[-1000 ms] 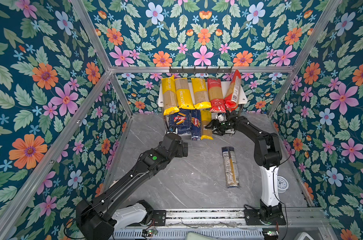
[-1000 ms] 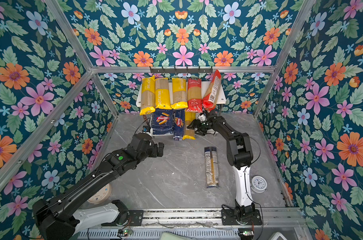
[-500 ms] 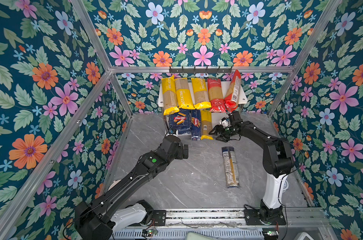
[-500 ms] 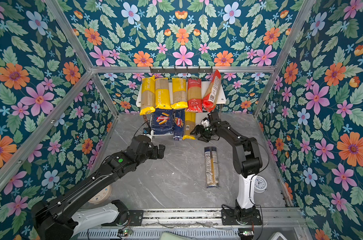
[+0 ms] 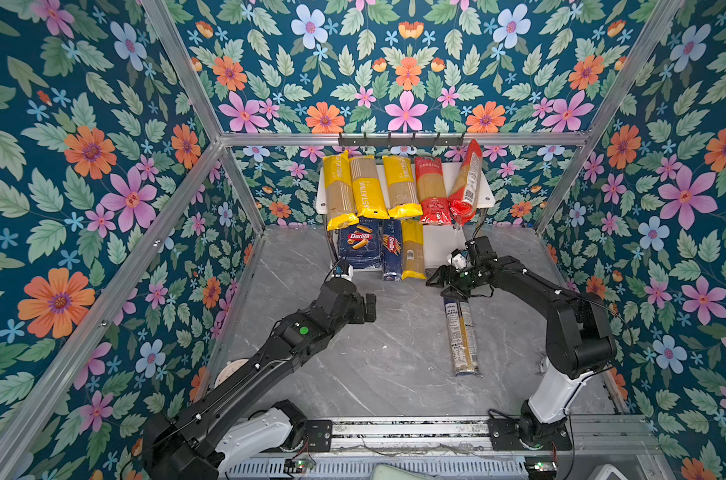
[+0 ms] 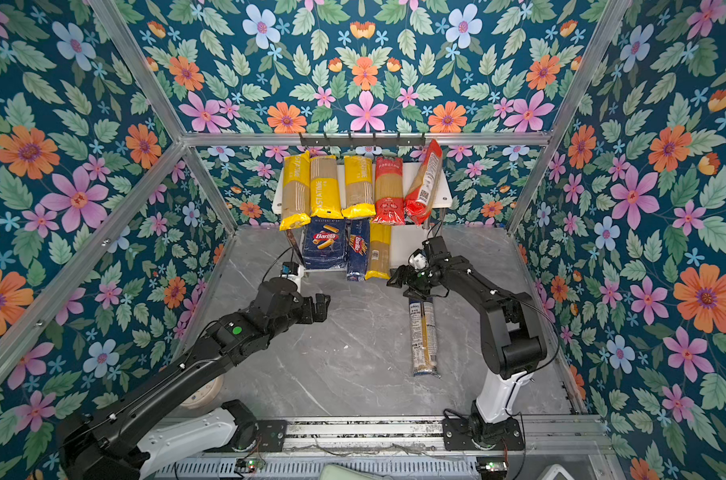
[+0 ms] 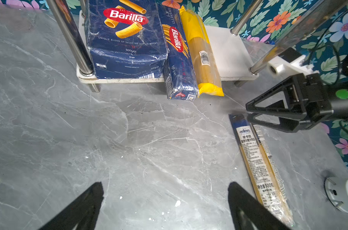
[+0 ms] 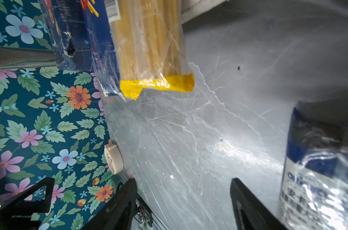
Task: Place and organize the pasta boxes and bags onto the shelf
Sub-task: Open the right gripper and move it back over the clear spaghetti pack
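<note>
1. The left gripper (image 5: pixel 369 308) hangs over the grey table (image 5: pixel 394 365), in front of the shelf (image 5: pixel 486 195). Its fingers (image 7: pixel 93 199) stand wide apart and hold nothing.
2. The right gripper (image 5: pixel 436 280) has its fingers (image 8: pixel 125 199) apart too, but less wide, and only the table shows between them. It is just above the end of the clear bag (image 5: pixel 461 336) that points to the shelf. Whether a finger touches this bag, I cannot tell.
3. The clear bag lies flat on the table, on the right side, well apart from the left gripper.
4. On the upper board of the shelf lie three yellow bags (image 5: pixel 369 187) side by side, then two red bags (image 5: pixel 431 191). The outer red one is tilted and leans on its neighbour.
5. On the lower board (image 7: pixel 226 51) the pasta box (image 7: pixel 125 35) stands at the left. The dark blue bag (image 7: pixel 179 59) touches it, and the fourth yellow bag (image 7: pixel 203 57) lies just beside. Both of these bags stick out over the front edge.
</note>
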Available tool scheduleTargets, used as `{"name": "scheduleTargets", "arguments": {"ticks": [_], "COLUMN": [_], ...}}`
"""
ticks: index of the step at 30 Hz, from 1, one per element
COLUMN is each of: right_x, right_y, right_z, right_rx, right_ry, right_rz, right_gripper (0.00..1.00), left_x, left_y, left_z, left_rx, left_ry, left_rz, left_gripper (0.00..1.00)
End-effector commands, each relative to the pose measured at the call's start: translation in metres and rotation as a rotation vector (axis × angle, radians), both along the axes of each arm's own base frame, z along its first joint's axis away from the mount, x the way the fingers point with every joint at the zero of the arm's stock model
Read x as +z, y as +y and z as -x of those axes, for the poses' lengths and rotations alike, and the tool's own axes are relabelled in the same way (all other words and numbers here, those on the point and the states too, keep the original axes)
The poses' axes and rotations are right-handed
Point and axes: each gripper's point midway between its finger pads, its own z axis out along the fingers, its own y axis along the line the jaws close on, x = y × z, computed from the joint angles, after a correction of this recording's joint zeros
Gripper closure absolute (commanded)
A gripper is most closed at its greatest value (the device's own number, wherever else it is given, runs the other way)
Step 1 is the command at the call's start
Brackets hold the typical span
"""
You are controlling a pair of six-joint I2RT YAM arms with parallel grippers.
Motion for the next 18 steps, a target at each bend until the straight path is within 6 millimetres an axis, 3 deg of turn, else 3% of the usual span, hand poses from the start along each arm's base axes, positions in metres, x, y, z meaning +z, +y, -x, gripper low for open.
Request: {"name": "scheduleTargets", "arguments": {"ticks": [1,3,4,6,11,18], "right_x": [0.003,-0.001,0.01,0.01,0.0,-0.021], "right_y": [-0.008,-0.015,-0.02,-0.028,-0.052,-0.057], "right_z": [0.013,0.023,0.029,0.041,0.08,0.14], "right_rx": [-0.006,-0.014,-0.022,-0.03,-0.078,-0.086], "right_ry": [-0.004,0.011,-0.014,-0.01,0.035,0.074], "right_rz": [0.035,0.069,0.084,0.117,0.218,0.369], "right_gripper": [0.25,0.25,0.25,0.25,0.25,0.22], "left_x": [0.004,0.0,-0.001,-0.003,-0.01,-0.017], "left_y": [0.0,0.002,0.003,0.004,-0.001,-0.015], "left_z": [0.001,0.003,0.005,0.006,0.006,0.001], "left_rx": [0.019,0.025,0.026,0.025,0.006,-0.029], "left_ry": [-0.01,-0.005,-0.005,0.0,0.01,0.018], "left_rz": [0.056,0.058,0.058,0.058,0.058,0.08], "left_gripper": [0.01,0.01,0.0,0.01,0.0,0.01]}}
